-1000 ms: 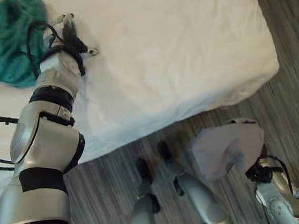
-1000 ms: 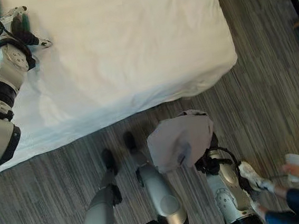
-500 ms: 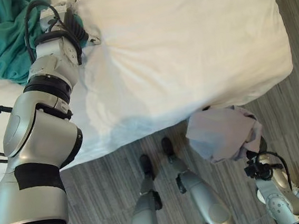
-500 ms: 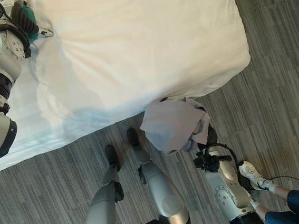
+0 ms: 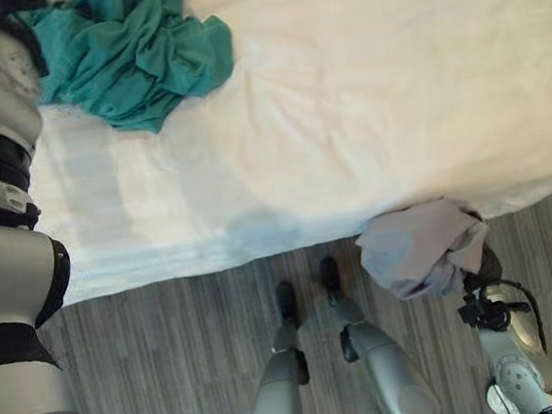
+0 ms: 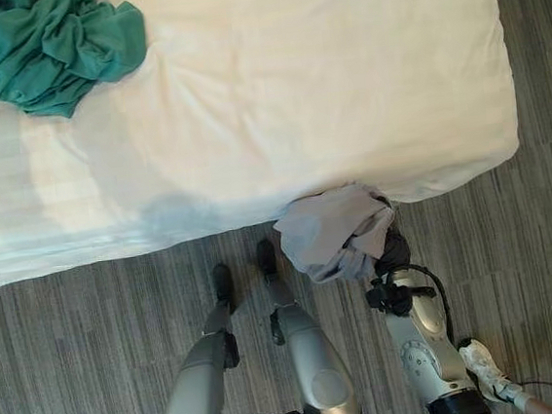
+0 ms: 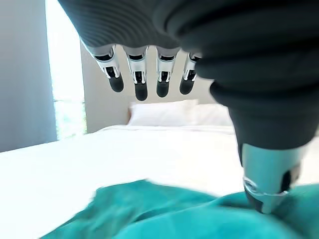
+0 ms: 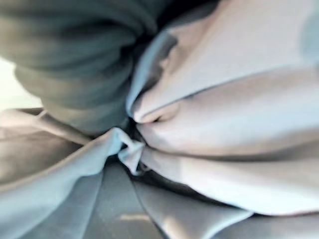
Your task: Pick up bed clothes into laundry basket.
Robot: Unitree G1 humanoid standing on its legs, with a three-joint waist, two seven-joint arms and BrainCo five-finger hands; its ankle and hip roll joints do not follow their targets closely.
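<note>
The right hand (image 6: pixel 390 251) hung low off the bed's near edge, wrapped up in a bunched pale grey cloth garment (image 6: pixel 335 231) — and from where I stood its fingers were buried in the folds, so I couldn't tell whether they were curled or straight. The close camera on that wrist gave me the dark ribbed cover (image 8: pixel 75 55) and grey fabric (image 8: pixel 219 119) pressed right against it. That grey bundle sat against the side of the wide bed with its white sheet (image 6: pixel 293 78), above the grey wood-grain plank floor (image 6: pixel 76 363).

Up at the far left of the mattress, the left hand (image 7: pixel 144 79) hovered over a crumpled teal cloth garment (image 5: pixel 128 45), fingers hanging straight and relaxed in a row, thumb (image 7: pixel 266 184) pointing down just above the teal folds (image 7: pixel 164 214) and gripping nothing. The teal heap lay on the sheet, well apart from the grey bundle. Past the fingers, white pillows (image 7: pixel 169 113) stood at the head of the bed against a pale wall, with a bright window (image 7: pixel 65 74) beside them.
</note>
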